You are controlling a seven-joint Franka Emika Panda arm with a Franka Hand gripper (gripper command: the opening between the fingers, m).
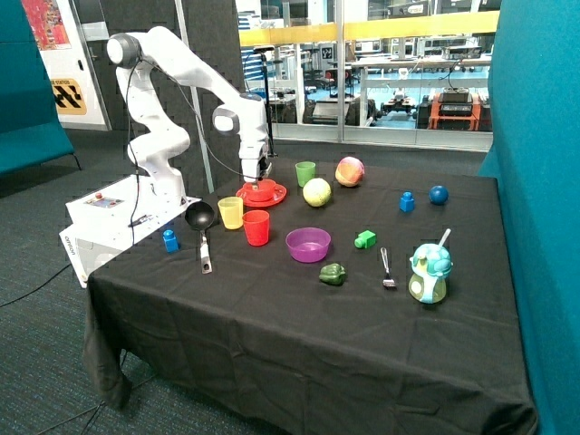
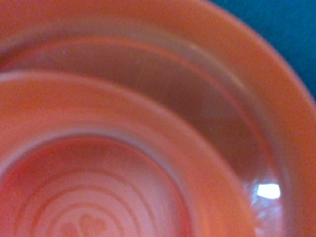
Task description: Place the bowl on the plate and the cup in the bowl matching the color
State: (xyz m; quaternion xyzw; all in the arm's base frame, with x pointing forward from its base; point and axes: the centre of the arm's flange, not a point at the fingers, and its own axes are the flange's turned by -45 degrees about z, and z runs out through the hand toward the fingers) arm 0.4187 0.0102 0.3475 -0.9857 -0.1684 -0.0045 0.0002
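bowl (image 1: 261, 189): on plate (image 1: 276, 197), upper-centre of frame
cup (image 1: 256, 227): not yet in bowl
pincer (image 1: 258, 179): down at bowl; spread unclear

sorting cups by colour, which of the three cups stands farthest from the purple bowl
The green cup, to the right of the red plate. The yellow cup and red cup stand together nearer the purple bowl.

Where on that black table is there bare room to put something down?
The near strip of table, in front of the purple bowl and ladle, is bare. It is crowded where the gripper sits at the red bowl on the plate, beside the red cup.
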